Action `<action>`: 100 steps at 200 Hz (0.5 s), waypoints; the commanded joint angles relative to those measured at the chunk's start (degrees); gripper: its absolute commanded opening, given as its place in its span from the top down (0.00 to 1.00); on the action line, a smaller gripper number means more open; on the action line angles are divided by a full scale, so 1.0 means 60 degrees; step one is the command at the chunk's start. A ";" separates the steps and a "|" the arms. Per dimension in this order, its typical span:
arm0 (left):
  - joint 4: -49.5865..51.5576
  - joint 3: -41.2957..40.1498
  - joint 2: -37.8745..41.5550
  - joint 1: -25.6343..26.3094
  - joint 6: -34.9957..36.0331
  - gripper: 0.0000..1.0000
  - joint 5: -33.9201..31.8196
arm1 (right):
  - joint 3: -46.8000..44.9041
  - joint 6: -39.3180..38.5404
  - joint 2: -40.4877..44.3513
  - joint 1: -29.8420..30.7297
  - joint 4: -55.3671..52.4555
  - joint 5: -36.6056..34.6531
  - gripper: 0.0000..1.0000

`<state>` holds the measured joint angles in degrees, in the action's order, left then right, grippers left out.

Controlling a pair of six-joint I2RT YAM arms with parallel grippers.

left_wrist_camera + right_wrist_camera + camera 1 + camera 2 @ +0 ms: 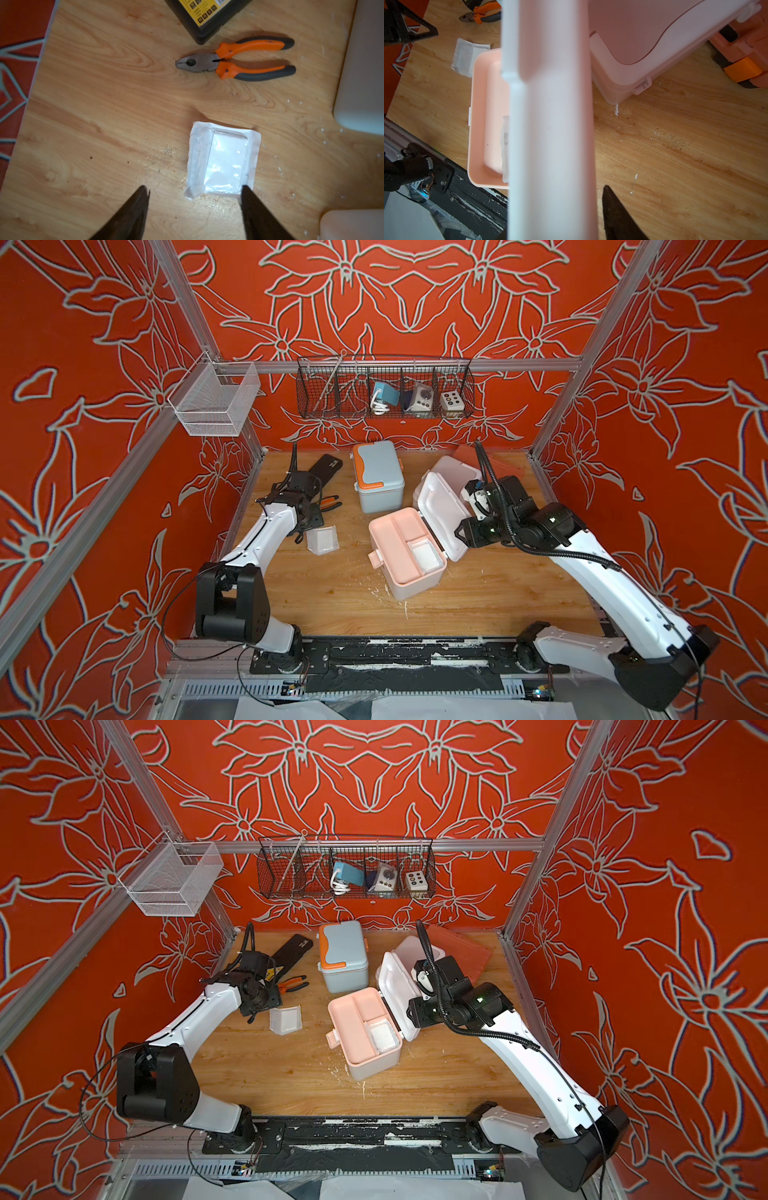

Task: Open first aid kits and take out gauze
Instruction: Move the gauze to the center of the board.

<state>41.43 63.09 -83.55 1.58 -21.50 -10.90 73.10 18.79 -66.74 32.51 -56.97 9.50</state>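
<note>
The white first aid kit with peach trim (399, 572) stands open mid-table, with one gauze (426, 559) in its tray. Its raised lid (440, 506) sits between the jaws of my right gripper (556, 197), which is half open; only one fingertip (609, 199) shows. A second gauze (222, 160) lies flat on the wood to the left, also seen in a top view (322, 540). My left gripper (195, 189) hovers well above its near edge, open, holding nothing. The blue-grey kit (378, 477) and the pink kit (451, 470) stand closed behind.
Orange-handled pliers (234, 59) and a flat black case (326, 468) lie at the back left. An orange tool case (494, 462) leans at the back right. A wire basket (386, 389) and a white mesh basket (216, 400) hang on the frame.
</note>
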 commanded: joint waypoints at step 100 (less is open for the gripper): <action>-0.0908 -0.0420 -0.1961 -0.0586 0.0026 0.46 0.1409 | -0.0041 -0.0022 -0.0052 -0.0050 0.0009 0.0244 0.50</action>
<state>37.15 61.04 -94.17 -1.78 -22.44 -5.43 73.10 18.81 -67.02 32.51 -56.95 10.59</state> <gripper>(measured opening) 0.582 0.502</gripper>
